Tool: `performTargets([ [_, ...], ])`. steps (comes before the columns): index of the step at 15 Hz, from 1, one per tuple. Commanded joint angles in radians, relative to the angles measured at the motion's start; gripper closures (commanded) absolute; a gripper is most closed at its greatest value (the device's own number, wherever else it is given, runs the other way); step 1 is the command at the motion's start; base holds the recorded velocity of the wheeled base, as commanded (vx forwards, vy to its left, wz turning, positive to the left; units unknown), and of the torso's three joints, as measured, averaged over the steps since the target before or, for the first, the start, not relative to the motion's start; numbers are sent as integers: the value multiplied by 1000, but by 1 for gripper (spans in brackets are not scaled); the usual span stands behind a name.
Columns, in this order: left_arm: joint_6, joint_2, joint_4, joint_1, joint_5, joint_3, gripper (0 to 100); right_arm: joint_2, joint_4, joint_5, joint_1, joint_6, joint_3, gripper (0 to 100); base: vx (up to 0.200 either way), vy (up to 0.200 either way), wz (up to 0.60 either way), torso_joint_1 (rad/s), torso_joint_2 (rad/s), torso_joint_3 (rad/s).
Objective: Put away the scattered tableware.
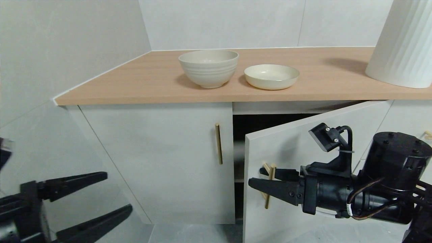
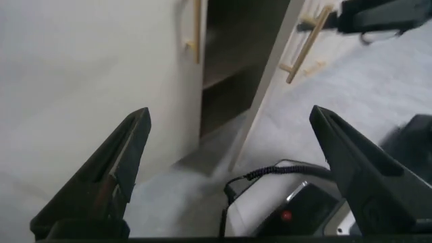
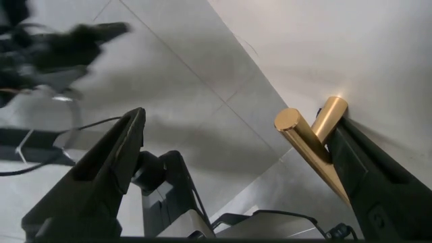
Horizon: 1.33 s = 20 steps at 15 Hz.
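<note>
**Head view.** A deep bowl (image 1: 208,67) and a shallow dish (image 1: 271,76) stand upright, mouths up, on the wooden bench (image 1: 135,84). The bowl is to the left and the two are close but not touching. Both are round, so neither has a long axis. A white ribbed vessel (image 1: 401,44) at the bench's right end is cut off by the frame. Below, a closed door (image 1: 158,162) carries an upright brass bar. To its right an open door (image 1: 287,145) stands ajar, and the cabinet inside is too dark to make out. The right gripper (image 1: 258,177) is at that door's brass handle (image 1: 267,203), one finger on each side, well below the dish. The left gripper (image 1: 118,191) sits low on the left, spread and empty, far from the bowl.

**Left wrist view.** The left gripper (image 2: 229,110) has its fingers wide apart with nothing between them. Beyond it are the floor, a shelf (image 2: 226,75) in the dark opening, and the brass handle (image 2: 307,44). The right gripper (image 2: 331,20) is blurred beside the handle.

**Right wrist view.** The right gripper (image 3: 236,121) is released, its fingers wide apart. The brass handle (image 3: 307,138) lies just beside one finger, and contact cannot be judged. The left gripper (image 3: 81,32) is a blur farther off.
</note>
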Motion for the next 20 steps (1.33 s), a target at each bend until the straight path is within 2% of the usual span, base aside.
performTargets([
  [1,-17,202,-104,-69,-1,83,0,-9,-5,0,-1,-1,-1,0,0,0,0,0,0,0],
  [2,-34,233,-116,-90,-1,86,0,-10,-5,-1,-1,-1,-1,0,0,0,0,0,0,0],
  [4,-103,271,-130,-155,-3,93,0,-9,-5,0,0,-3,1,0,0,0,0,0,0,0],
  [6,-144,273,-140,-207,-3,101,0,-7,-5,-1,0,-3,2,0,0,0,0,0,0,0],
  [7,-144,271,-143,-213,-3,107,0,-9,-5,0,0,-3,2,0,0,0,0,0,0,0],
  [8,-144,271,-144,-213,-3,109,100,-7,-3,0,0,-3,2,0,0,0,0,0,0,0],
  [12,-140,293,-155,-216,-3,103,100,-4,-5,0,0,-1,2,0,0,0,0,0,0,0],
  [15,-132,337,-193,-247,-4,104,100,1,-3,0,0,-1,2,0,0,0,0,0,0,0],
  [16,-135,363,-221,-247,-4,98,100,4,-3,0,0,-3,2,0,0,0,0,0,0,0],
  [18,-163,498,-331,-247,2,43,100,5,-3,0,0,-1,2,0,0,0,0,0,0,0],
  [20,-167,598,-454,-247,5,35,100,4,-3,0,0,-3,2,0,0,0,0,0,0,0],
])
